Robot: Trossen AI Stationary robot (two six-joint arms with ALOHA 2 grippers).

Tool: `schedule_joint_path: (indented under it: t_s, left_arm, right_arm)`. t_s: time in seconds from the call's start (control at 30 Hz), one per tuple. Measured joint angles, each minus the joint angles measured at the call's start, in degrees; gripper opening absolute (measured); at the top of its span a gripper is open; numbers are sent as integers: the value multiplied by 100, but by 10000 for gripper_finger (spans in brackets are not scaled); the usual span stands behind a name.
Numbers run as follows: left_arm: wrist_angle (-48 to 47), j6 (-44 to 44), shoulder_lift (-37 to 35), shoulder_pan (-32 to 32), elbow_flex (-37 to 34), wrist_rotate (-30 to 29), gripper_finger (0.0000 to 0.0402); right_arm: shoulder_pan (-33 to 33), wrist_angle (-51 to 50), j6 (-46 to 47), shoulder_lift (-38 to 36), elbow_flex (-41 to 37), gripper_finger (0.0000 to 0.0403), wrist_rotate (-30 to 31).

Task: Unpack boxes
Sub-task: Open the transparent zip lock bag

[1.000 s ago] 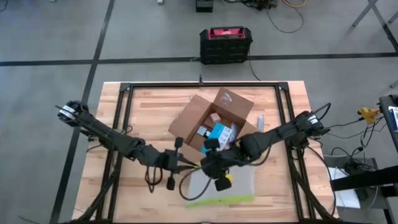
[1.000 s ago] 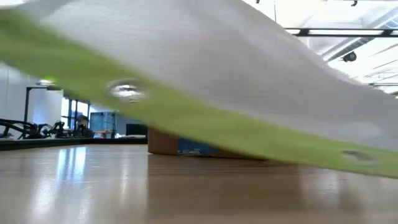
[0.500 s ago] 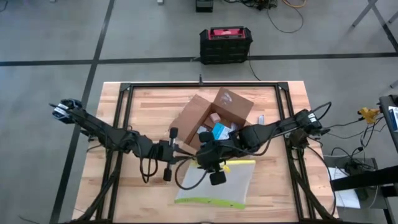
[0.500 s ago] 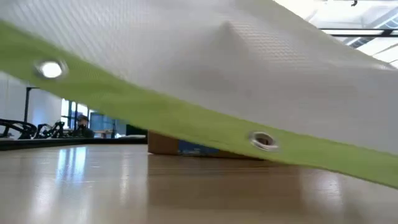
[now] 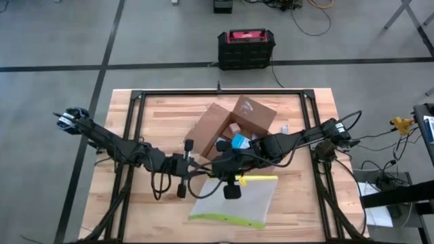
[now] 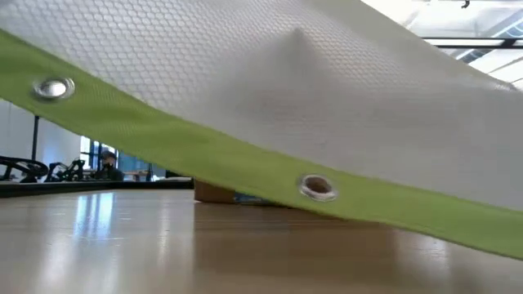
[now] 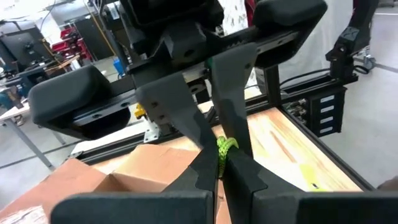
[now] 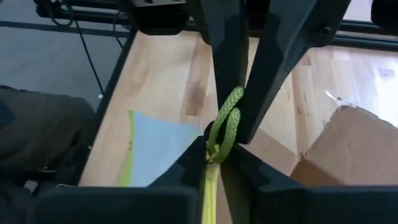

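Note:
The open brown box (image 5: 230, 127) stands on the table's far middle, with small packages inside; in the low view only its base (image 6: 214, 193) shows. In front of it the clear pouch (image 5: 234, 200) with yellow-green edges slopes down toward the near edge. In the low view the pouch (image 6: 270, 90) fills most of the picture. My left gripper (image 5: 201, 171) and my right gripper (image 5: 212, 170) meet tip to tip over the pouch's far left corner. Both are shut on its green cord loop (image 8: 225, 123). My left gripper pinches the green cord loop (image 7: 222, 148) between its two fingertips, coming nearly level from the table's left. The loop is clear of the table. My right gripper pinches the same loop at its knotted end (image 8: 216, 148), where the pouch's yellow-green strip (image 8: 208, 186) begins. Its fingers slant down from the right. The pouch hangs below them, slack.
A black frame (image 5: 135, 122) borders the tabletop. A small white item (image 5: 284, 129) lies right of the box. A black and red case (image 5: 246, 47) stands on the floor beyond the far edge. Bare wood shows at the table's near left.
Both grippers have moved a little toward the far edge and upward, staying together. The pouch's far corner has gone with them; the pouch has turned and spread out, and its far yellow-green edge now shows. In the low view its green edge has swung across.

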Motion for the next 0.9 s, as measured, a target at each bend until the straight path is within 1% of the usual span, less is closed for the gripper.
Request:
schedule_joint_path:
  t_s: [0.1,0.2,0.33,0.4,0.47,0.53,0.63,0.73,0.9]
  left_arm:
    - [-235,-143,-94,4,0,-46,1]
    - [-557,-388,-371,-6,0,-64,18]
    - [-1322,-1166,-753,-121,7,-60,68]
    - [-1792,-1667,-811,-163,1,-48,101]
    - [-1927,-2131,-781,-192,-75,-48,133]
    - [-1631,-2347,-625,-193,-208,-63,163]
    - [-1037,-2416,-303,-176,-376,-149,195]
    - [-715,-2427,-167,-121,-376,-394,215]
    - [-384,-2483,-1,58,-369,-317,234]
  right_arm:
    - [-28,-62,215,2,0,6,33]
    - [-54,-104,236,0,0,2,98]
    - [-85,-122,284,-4,0,1,152]
    - [-89,-171,284,-13,0,1,314]
    - [-90,-240,272,-17,0,1,586]
    - [-91,-268,262,-15,0,1,841]
    - [-91,-236,183,-15,0,0,961]
    - [-76,-269,185,-15,0,0,959]
    - [-49,-277,124,-13,0,0,964]
